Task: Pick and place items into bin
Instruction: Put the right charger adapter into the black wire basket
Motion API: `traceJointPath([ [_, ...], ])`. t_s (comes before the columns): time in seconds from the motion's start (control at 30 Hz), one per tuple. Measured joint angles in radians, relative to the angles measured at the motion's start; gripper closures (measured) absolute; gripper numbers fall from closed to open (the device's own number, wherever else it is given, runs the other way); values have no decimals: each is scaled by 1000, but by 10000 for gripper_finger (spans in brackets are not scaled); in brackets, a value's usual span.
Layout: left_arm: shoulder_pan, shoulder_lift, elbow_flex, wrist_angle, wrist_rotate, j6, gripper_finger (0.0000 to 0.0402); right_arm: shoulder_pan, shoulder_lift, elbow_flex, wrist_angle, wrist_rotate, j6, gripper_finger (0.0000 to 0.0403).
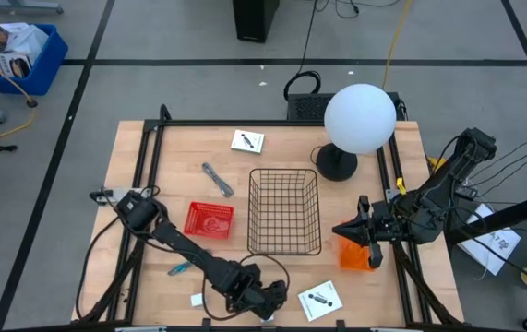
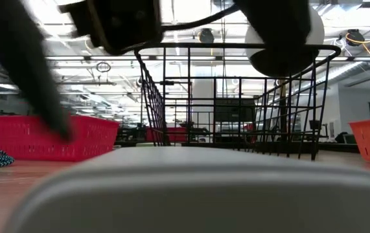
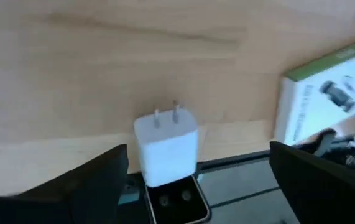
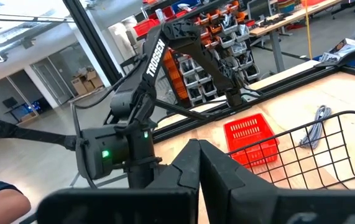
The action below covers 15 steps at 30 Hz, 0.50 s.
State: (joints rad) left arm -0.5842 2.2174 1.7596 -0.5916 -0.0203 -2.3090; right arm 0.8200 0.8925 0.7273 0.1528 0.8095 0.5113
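Note:
A small white block with two metal prongs (image 3: 166, 148) lies on the wood at the table's near edge. My left gripper (image 3: 199, 163) is open and slants down over it, one dark finger (image 3: 96, 180) on each side, neither touching it. In the high view this gripper (image 1: 265, 300) is at the near edge. Beside it lies a white card with black marks (image 1: 318, 297), also seen in the left wrist view (image 3: 326, 99). Elsewhere on the table are another white block (image 1: 197, 300), a teal cord (image 1: 178, 269), a grey bent piece (image 1: 217, 180) and a second card (image 1: 247, 141). My right gripper (image 4: 196, 168) waits shut by the table's right side (image 1: 344, 231).
A black wire basket (image 1: 284, 210) stands mid-table, with a red basket (image 1: 209, 219) to its left and an orange bin (image 1: 357, 254) to its right. A lamp with a white globe (image 1: 360, 118) stands at the far right. Black frame rails run along the table's sides.

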Motion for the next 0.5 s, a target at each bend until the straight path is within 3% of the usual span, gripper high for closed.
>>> traceJointPath([
  [0.13,-15,26,0,0,19,-128,7,0,0,0,0,0,0,403],
  [0.37,26,65,0,60,131,-87,7,0,0,0,-1,0,0,403],
  [0.5,33,72,0,43,136,-62,7,0,0,0,0,0,0,403],
])
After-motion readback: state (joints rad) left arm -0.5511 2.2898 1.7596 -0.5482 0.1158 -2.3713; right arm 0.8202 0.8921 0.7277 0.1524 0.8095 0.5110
